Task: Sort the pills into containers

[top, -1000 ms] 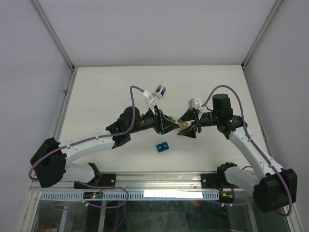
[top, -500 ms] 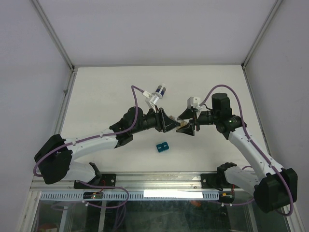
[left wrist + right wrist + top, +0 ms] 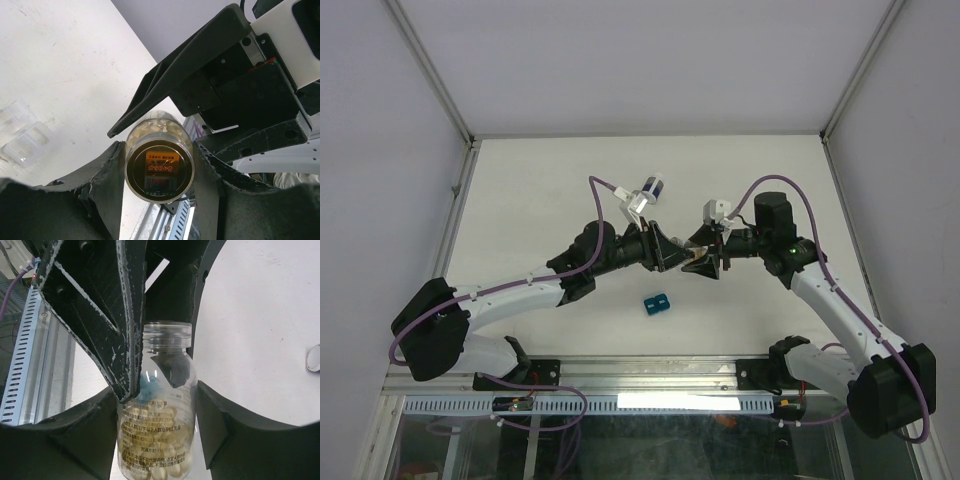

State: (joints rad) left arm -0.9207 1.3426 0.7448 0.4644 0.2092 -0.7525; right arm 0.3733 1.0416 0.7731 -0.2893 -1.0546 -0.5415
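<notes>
Top cam's up high off the near edge, looking down over the whole table (image 3: 520,190). Each wrist cam sits tight behind its own jaws, facing the other. All three catch the bottle (image 3: 159,170) between them.

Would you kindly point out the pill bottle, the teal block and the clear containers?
pill bottle (image 3: 155,440): right wrist view, on its labelled side wall.
teal block (image 3: 656,303): top external view, on its top face.
clear containers (image 3: 27,143): left wrist view, on the nearer compartment.

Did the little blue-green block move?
No. The small teal block sits in the same spot, just beyond the silver metal rail, as a second ago.
</notes>
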